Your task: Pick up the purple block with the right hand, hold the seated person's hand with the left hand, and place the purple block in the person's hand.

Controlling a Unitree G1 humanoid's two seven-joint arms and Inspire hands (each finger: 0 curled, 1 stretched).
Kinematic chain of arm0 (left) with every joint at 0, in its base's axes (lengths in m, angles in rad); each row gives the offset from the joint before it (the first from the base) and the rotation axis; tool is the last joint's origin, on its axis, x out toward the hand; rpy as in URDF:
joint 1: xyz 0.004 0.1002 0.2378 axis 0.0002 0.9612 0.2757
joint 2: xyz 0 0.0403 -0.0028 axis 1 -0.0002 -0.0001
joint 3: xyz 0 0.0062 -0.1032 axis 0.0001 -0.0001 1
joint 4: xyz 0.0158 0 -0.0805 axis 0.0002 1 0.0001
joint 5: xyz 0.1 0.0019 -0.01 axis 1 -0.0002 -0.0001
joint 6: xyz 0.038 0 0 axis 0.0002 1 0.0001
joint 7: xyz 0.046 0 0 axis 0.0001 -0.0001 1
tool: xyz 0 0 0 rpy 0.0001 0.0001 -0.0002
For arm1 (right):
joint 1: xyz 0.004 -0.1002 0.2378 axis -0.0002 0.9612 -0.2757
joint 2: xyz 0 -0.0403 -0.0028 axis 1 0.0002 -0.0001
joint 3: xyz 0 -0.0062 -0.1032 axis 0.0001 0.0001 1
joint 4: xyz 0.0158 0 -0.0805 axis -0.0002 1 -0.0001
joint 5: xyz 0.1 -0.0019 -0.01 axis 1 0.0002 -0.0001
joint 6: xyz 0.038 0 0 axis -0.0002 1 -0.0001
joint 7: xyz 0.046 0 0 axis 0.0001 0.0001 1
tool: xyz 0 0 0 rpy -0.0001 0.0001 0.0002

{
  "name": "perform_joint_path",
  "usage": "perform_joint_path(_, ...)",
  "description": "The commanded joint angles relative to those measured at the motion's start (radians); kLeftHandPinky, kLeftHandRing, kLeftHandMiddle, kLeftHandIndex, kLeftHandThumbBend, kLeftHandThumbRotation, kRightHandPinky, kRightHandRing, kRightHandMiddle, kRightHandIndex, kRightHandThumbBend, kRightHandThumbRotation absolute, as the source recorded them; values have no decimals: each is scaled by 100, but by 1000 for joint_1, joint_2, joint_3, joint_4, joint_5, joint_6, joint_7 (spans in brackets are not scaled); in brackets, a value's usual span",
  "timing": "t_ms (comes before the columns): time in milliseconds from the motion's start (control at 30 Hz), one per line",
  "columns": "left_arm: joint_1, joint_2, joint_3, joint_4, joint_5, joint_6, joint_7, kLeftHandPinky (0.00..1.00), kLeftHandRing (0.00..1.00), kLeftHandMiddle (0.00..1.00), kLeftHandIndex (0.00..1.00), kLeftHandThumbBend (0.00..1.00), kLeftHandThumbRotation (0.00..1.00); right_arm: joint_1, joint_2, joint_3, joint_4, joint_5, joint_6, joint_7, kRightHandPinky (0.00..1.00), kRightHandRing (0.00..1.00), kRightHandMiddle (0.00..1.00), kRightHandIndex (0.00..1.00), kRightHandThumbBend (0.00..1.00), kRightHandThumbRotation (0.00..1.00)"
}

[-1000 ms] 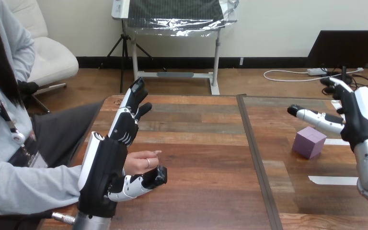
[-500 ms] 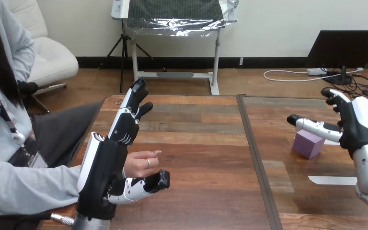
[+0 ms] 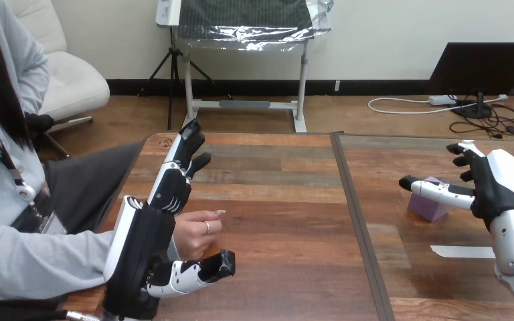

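The wooden plank table (image 3: 281, 194), split by a dark seam down its middle, has the robot's left hand (image 3: 140, 251) at its left side. That hand is spread wide, fingers straight, with the person's hand (image 3: 197, 231) loosely curled between fingers and thumb, ungripped. On the right half the right hand (image 3: 502, 180) hovers open, its thumb stretched across the purple block (image 3: 428, 208) resting on the table; a white tape strip (image 3: 462, 251) lies nearby.
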Motion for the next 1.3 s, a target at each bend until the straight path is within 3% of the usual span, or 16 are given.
perform_joint_path(0,-15,3,-7,-65,1,0,4,91,97,100,97,100,66,-83,12,12,-1,-4,4,-3,61,78,85,88,100,66)
perform_joint_path(133,2,13,-46,-109,-80,12,-27,92,98,100,97,100,62,-71,17,45,15,-26,23,-1,64,82,84,87,100,64)
perform_joint_path(367,13,18,-62,-134,-139,14,-58,93,97,99,96,100,58,-71,27,53,24,-29,70,26,67,83,85,88,100,69)
perform_joint_path(600,18,25,-63,-145,-169,2,-88,92,97,99,96,100,58,-65,31,71,29,-45,84,23,68,83,86,88,100,70)
perform_joint_path(933,5,18,-51,-118,-187,-40,-109,92,96,98,95,100,60,-62,39,83,37,-53,116,39,77,87,86,88,98,70)
perform_joint_path(1267,4,18,-53,-114,-204,-57,-124,91,96,98,95,100,65,-63,48,99,42,-65,147,55,75,86,88,90,97,71)
